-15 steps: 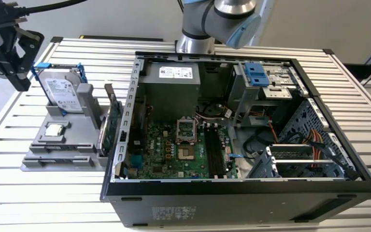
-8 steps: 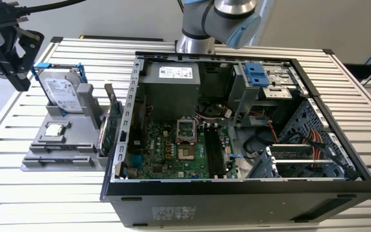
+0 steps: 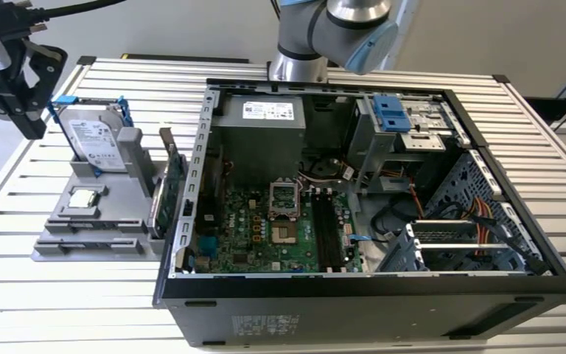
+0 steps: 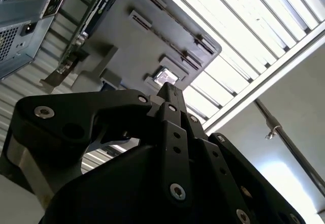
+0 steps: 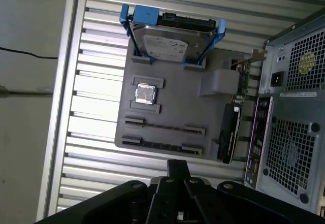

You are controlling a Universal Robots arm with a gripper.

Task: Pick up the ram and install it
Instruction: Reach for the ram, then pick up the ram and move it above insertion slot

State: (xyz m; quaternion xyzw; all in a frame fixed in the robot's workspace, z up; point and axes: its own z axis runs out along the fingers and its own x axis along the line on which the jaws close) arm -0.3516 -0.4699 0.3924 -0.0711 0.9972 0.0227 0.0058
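A: At the exterior view's upper left, how is the arm posed?
B: The gripper hangs pointing down near the grey tray, fingers pressed together, holding nothing.
A: And the ram?
B: In the first wrist view, the ram is a thin dark strip in a tray slot, near the chip.

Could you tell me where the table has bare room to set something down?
Bare slats lie at the exterior view's lower left, bordered by the grey holder and the case, and, at that view's right, beyond the case. It is crowded between holder and case, where the green card stands.
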